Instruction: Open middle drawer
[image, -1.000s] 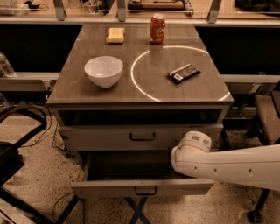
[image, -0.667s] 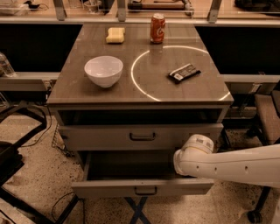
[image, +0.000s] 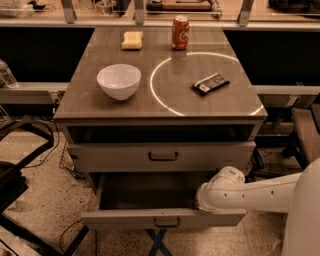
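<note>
The middle drawer (image: 125, 219) is pulled well out of the cabinet, its dark inside showing and its small bar handle facing me. The taller-fronted drawer (image: 162, 156) above it sits just under the tabletop. My white arm reaches in from the right, and the gripper (image: 202, 201) is at the right end of the open middle drawer, just behind its front panel, hidden by the wrist. The lowest drawer is out of view beneath.
On the tabletop (image: 100, 107) stand a white bowl (image: 118, 81), a red soda can (image: 180, 31), a yellow sponge (image: 132, 40) and a dark snack bar (image: 210, 83). A black chair base (image: 20, 165) stands at the left, and cables (image: 70, 235) lie on the floor.
The arm's rounded wrist has shifted slightly down and right. The middle drawer stays pulled out, its front perhaps a touch nearer to me.
</note>
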